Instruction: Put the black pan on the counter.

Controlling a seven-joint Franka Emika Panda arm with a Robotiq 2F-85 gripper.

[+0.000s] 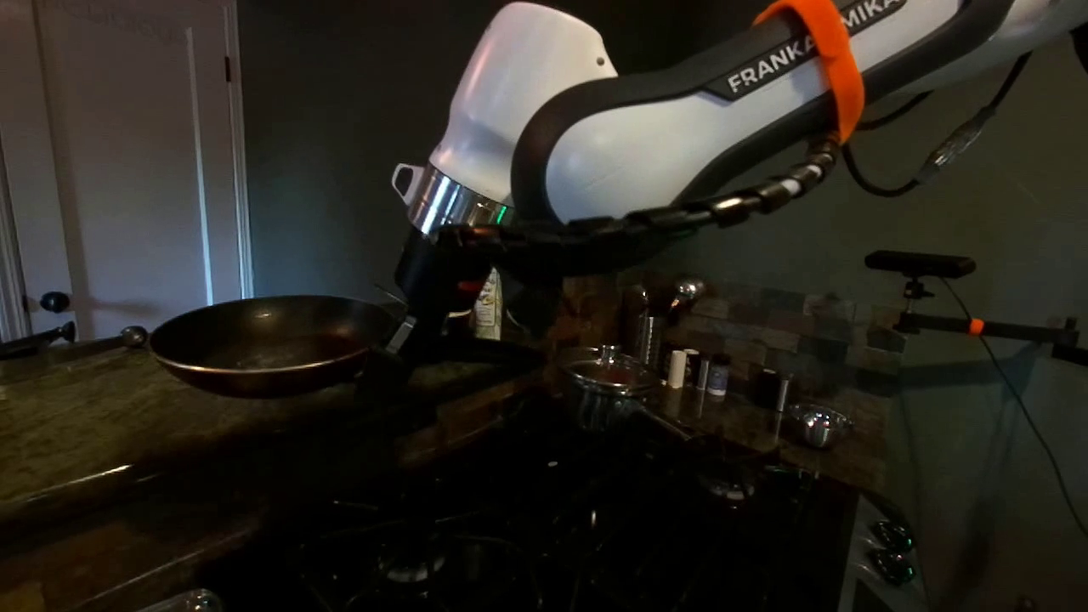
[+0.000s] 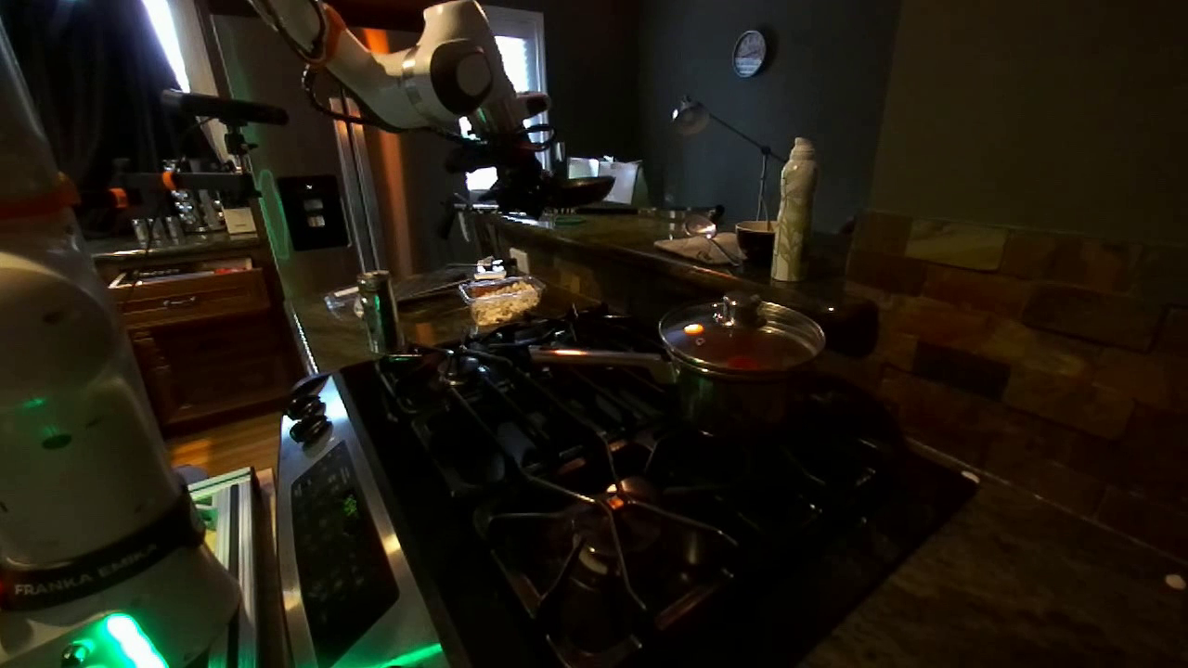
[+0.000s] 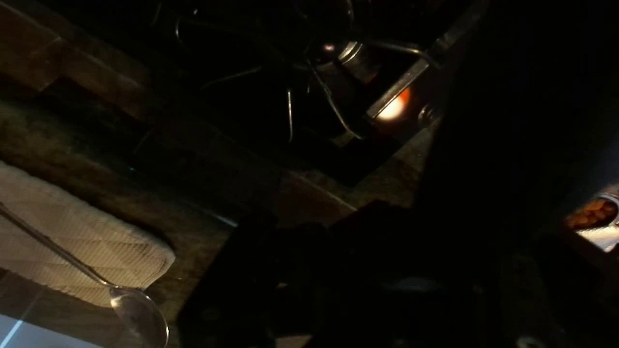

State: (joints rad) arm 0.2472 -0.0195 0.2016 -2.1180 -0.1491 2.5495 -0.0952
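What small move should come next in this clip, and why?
Probably ease the black pan straight down onto the counter: in both exterior views it is held roughly level by the tool, apparently above that worktop rather than resting on it, so lowering before release seems sensible.

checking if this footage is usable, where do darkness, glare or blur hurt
Wrist view: very dark and rather soft, with an orange-white glare spot; in an exterior view, the stovetop sinks nearly to black, though the black pan shows a lit rim; in an exterior view, a green light at lower left burns almost white.
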